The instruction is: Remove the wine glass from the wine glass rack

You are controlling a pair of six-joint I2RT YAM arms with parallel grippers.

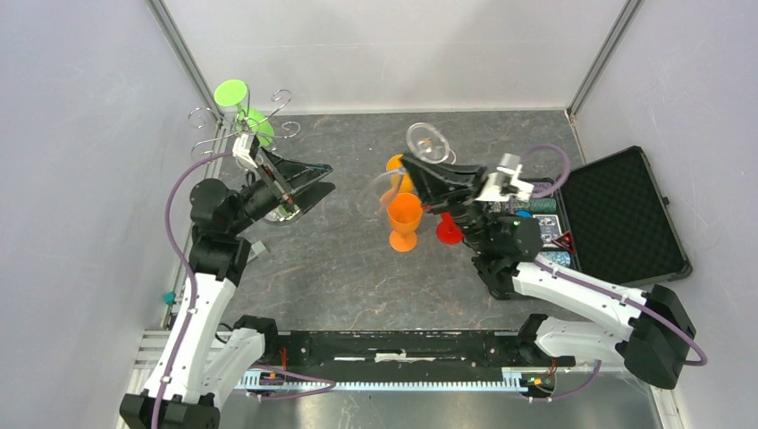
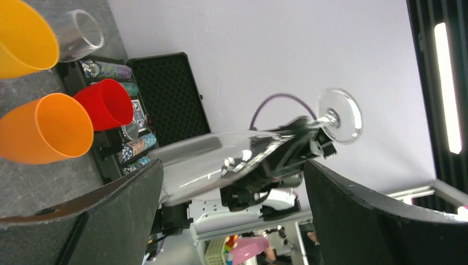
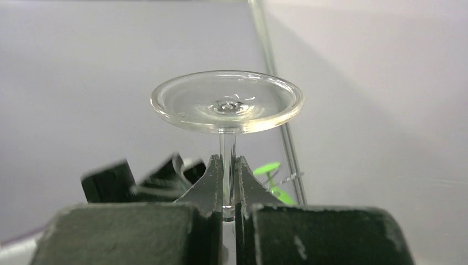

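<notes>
**Clear stemmed wine glass** [image 2: 198, 157], already free of the silver wire tree rack [image 1: 206, 118]. The rack stands at the far-left corner of the dark stone-patterned table [image 1: 340, 286] and carries a green plastic goblet [image 1: 231, 92]. The clear glass is well apart from it, in the air above mid-table, lying tilted with its round foot [image 3: 227, 102] toward the back wall.

The right gripper [image 3: 228, 182] is clamped hard on the thin stem just under the foot, and nothing else supports the glass. The left gripper [image 1: 311, 181] is spread wide and holds nothing. It faces the bowl from the rack side without touching it.

The removal itself looks done, so the step in hand is probably handing the glass over to the left gripper.
- Hold your grip on the stem firm, because the bowl hangs out to one side and will try to pivot.
- Move slowly until the glass is between the left fingers.
- Keep the glass in the air, away from the two orange plastic cups [image 1: 404, 219], the red plastic cup [image 1: 450, 232] and the open black foam-lined case [image 1: 626, 214] nearby.
- Release only once the left gripper holds the glass.
</notes>
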